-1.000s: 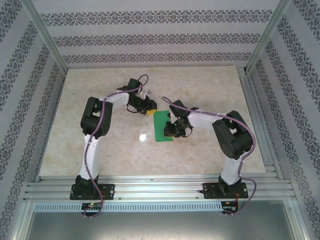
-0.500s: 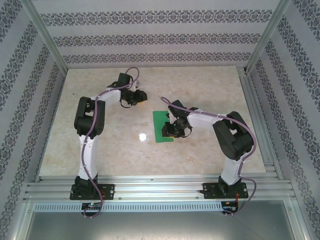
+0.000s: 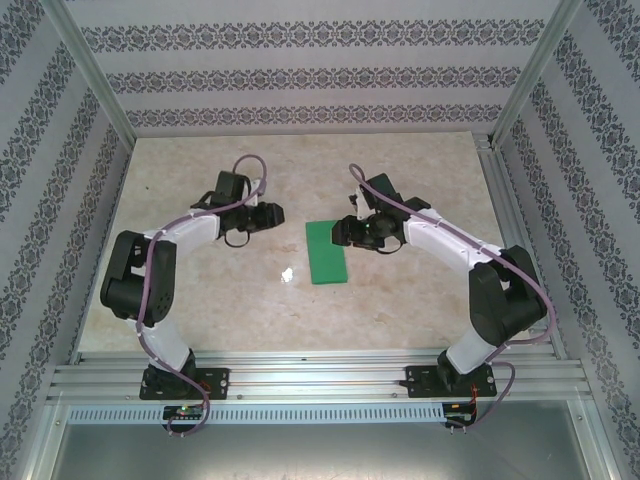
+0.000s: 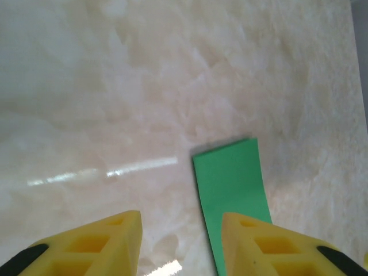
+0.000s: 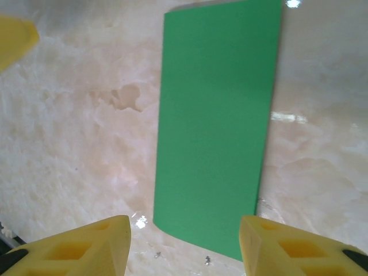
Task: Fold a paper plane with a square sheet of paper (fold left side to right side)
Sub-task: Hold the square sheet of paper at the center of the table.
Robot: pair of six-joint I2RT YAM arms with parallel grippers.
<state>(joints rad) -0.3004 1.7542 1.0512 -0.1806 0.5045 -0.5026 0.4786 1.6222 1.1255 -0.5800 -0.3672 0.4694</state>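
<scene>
the square sheet of paper (image 3: pixel 328 252) lies flat on the worktop (image 3: pixel 250 310), and from above it reads as a narrow rectangle, clearly longer than it is wide. i take that to mean the left half is already laid over the right, so the first fold looks done. i cannot pick out the two layers or how sharp the crease is in any view.

the left fingers (image 3: pixel 272 212) hang off the paper's far left corner, apart from it. from the left wrist the fingers (image 4: pixel 98 241) are spread with only bare worktop between them, and the paper (image 4: pixel 230 184) lies just beyond the right one.

the right fingers (image 3: pixel 342 232) sit at the paper's right edge, toward its far end. from the right wrist they (image 5: pixel 86 247) are spread too, nothing pinched, with the paper (image 5: pixel 215 126) flat and unwrinkled below them. whether they touch it i cannot tell.

so nothing is held and the paper rests free. what is left, as i judge it, is most of the job. no pointed nose, no slanted corner folds and no wing creases are visible.
</scene>
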